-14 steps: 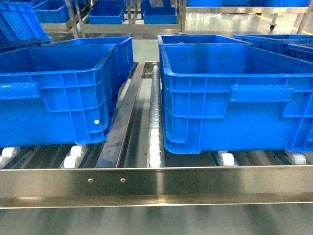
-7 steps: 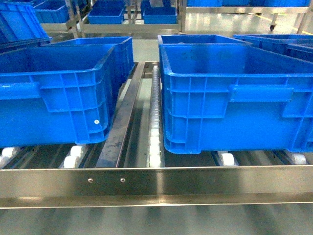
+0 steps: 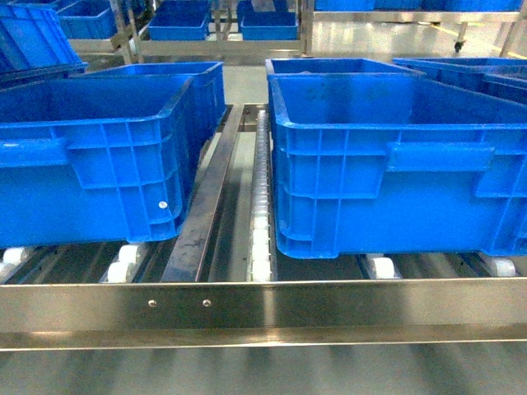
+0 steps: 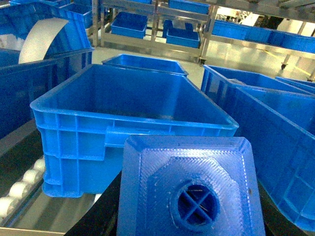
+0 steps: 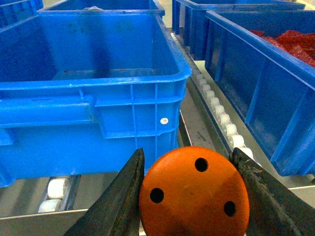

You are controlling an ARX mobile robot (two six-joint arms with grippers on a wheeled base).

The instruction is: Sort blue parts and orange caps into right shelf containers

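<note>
A blue part fills the bottom of the left wrist view, its round-holed face towards the camera. My left gripper is shut on it, with black fingers showing at either side. It hangs in front of a blue container. In the right wrist view my right gripper is shut on an orange cap, its holed flat top facing the camera, in front of another container. Neither gripper appears in the head view, where two containers stand on the shelf.
White rollers and a steel divider rail run between the two front crates. More blue crates sit behind and on far racks. A crate to the right holds red material. A white curved sheet leans at the far left.
</note>
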